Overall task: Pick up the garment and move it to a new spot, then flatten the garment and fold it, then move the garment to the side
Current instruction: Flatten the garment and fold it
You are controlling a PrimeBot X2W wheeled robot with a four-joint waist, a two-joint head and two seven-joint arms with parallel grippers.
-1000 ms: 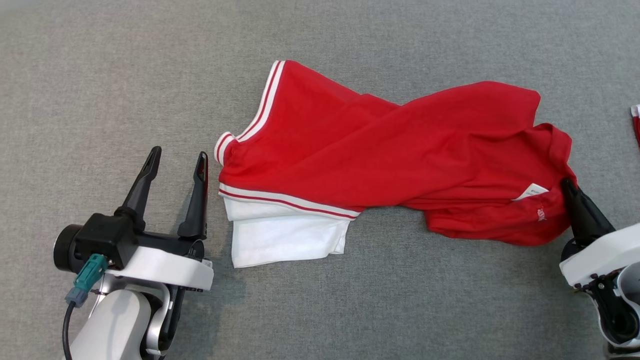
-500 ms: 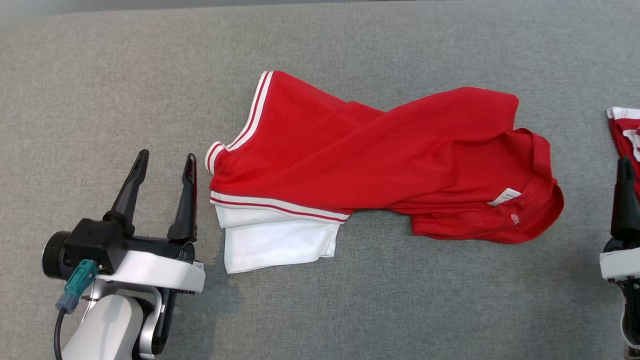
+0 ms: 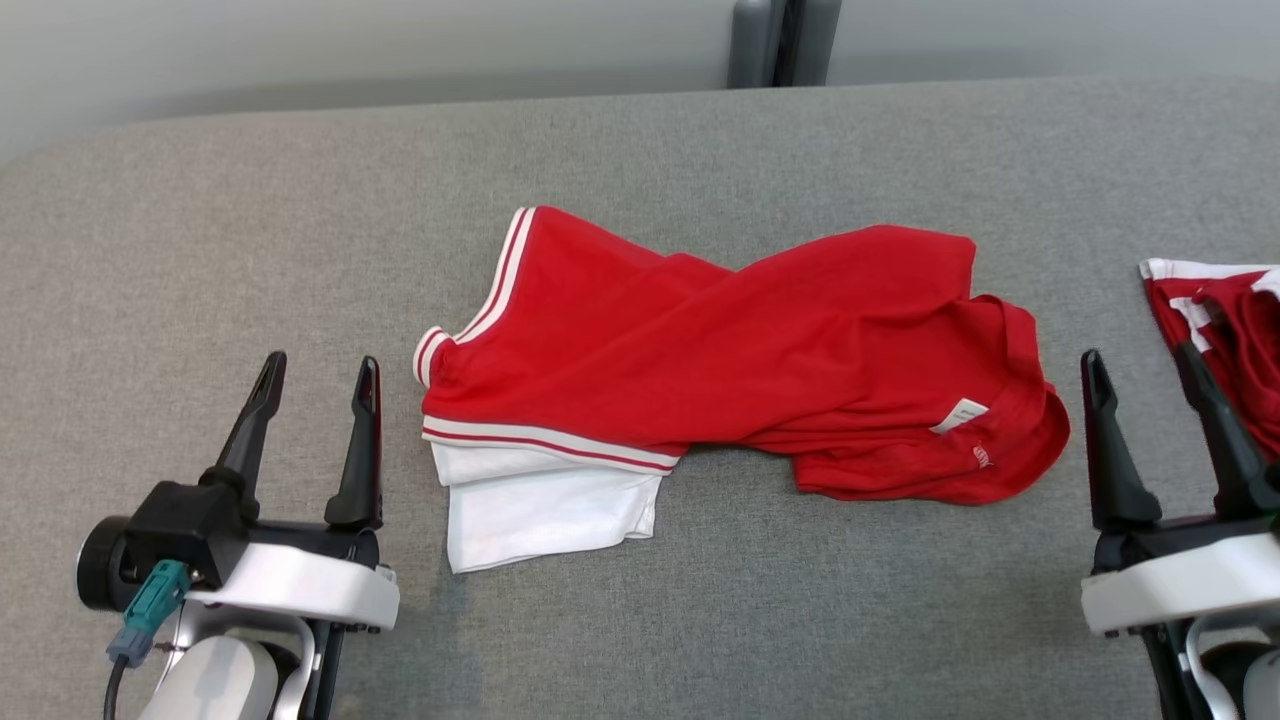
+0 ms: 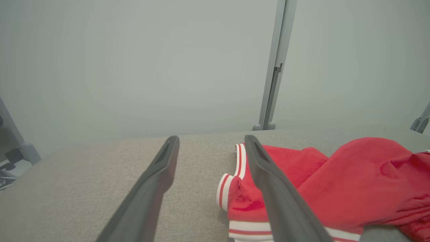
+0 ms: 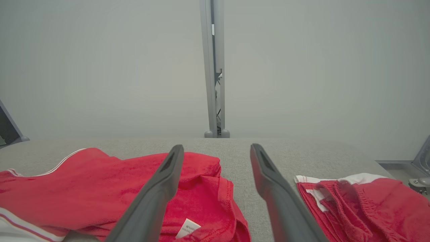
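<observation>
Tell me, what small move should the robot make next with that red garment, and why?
Probably ease the left jaws toward the front and down onto the white cloth's front left corner and close there. The garment lies twisted and bunched on the grey surface, so it needs flattening. Both pairs of jaws stand open, gripping nothing, and the left jaws hover left of that corner, well above the table.

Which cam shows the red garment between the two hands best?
Head view: the whole red garment lies in frame, seen from above. Left wrist view catches its striped end; right wrist view, its rumpled end with the white label.
</observation>
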